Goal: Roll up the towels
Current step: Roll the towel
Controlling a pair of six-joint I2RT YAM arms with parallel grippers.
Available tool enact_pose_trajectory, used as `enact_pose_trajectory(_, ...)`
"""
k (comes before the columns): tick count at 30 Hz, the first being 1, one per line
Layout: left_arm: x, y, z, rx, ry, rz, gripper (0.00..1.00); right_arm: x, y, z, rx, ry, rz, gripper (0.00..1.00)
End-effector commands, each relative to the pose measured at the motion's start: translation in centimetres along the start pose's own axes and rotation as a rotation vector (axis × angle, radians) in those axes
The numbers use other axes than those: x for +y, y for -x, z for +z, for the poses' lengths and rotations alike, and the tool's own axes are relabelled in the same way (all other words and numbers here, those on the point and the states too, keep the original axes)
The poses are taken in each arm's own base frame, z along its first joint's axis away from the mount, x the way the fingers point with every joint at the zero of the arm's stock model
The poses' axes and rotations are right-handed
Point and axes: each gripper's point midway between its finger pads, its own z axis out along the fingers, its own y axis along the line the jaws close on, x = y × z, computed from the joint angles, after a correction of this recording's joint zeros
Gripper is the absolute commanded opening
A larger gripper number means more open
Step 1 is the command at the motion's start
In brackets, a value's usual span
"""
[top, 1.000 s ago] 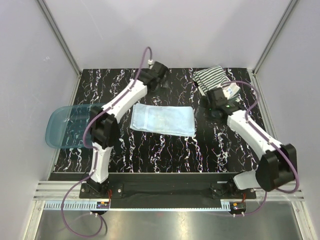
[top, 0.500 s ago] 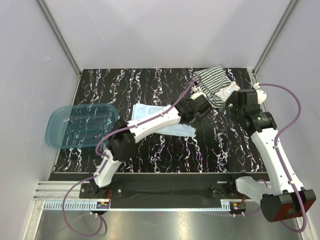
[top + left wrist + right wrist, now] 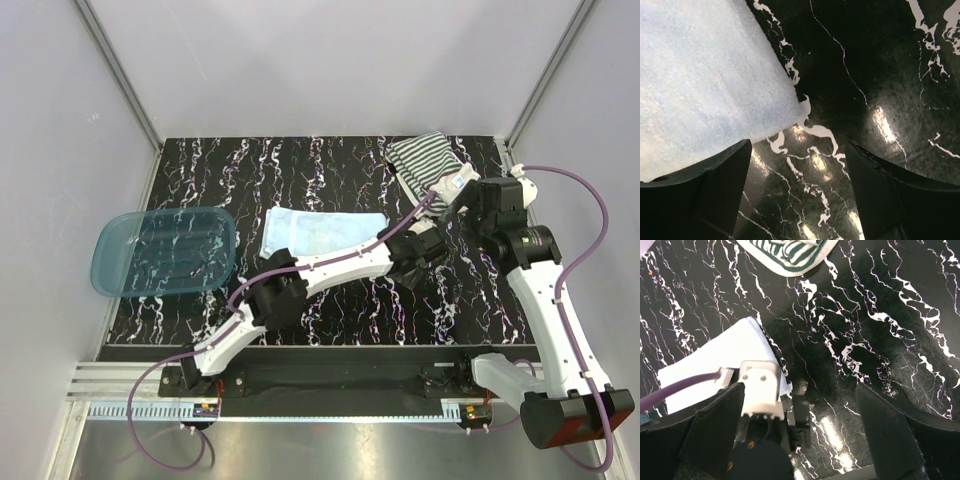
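Note:
The plain light blue towel (image 3: 318, 232) lies flat in the middle of the table. It also shows in the left wrist view (image 3: 705, 75) and in the right wrist view (image 3: 720, 357). The striped towel (image 3: 424, 163) lies bunched at the back right, and its edge shows in the right wrist view (image 3: 790, 252). My left gripper (image 3: 418, 258) is open and empty, low over the table just off the blue towel's near right corner, with bare table between its fingers (image 3: 715, 185). My right gripper (image 3: 472, 212) is open and empty, held high beside the striped towel, above the left wrist (image 3: 760, 387).
A translucent blue plastic tub (image 3: 165, 250) sits at the table's left edge. The left arm stretches across the blue towel's near edge and hides part of it. Grey walls close in the back and both sides.
The left arm swung from the back of the table across the blue towel to its near right corner. The right arm lifted back from beside the striped towel, then held still.

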Motion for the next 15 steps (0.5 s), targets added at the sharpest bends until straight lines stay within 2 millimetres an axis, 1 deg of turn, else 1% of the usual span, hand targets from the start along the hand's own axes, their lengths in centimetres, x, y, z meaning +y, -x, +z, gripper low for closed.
enact_pose_trajectory(1, -1.1, 1.5, 0.9, -0.043, -0.012, -0.017, 0.8, 0.2, -0.4, -0.2, 0.011, 0.035, -0.004, 1.0)
enact_pose_trajectory(5, -1.2, 1.5, 2.1, -0.038, -0.008, -0.011, 0.79, 0.3, -0.9, 0.2, 0.025, 0.044, -0.014, 1.0)
enact_pose_trajectory(7, -1.0, 1.5, 2.7, -0.03, -0.008, -0.021, 0.73, 0.3, -1.1, 0.4, 0.033, 0.047, -0.02, 1.0)
enact_pose_trajectory(9, -1.1, 1.2, 3.4, -0.02, -0.011, -0.033, 0.69, 0.3, -1.2, 0.6, 0.037, 0.046, -0.027, 1.0)
enact_pose_trajectory(10, -0.7, 1.2, 3.8, -0.014, -0.005, -0.043, 0.65, 0.2, -1.2, 0.7, 0.037, 0.043, -0.03, 1.0)
enact_pose_trajectory(12, -0.6, 0.9, 4.4, 0.003, -0.007, -0.053, 0.59, 0.2, -1.3, 0.8, 0.039, 0.041, -0.035, 1.0)
enact_pose_trajectory(13, -0.6, 0.6, 4.7, 0.012, -0.008, -0.054, 0.54, 0.1, -1.3, 0.9, 0.039, 0.038, -0.037, 1.0)
enact_pose_trajectory(15, -0.4, 0.1, 5.1, 0.025, 0.0, -0.049, 0.53, 0.1, -1.2, 1.0, 0.036, 0.035, -0.039, 1.0)
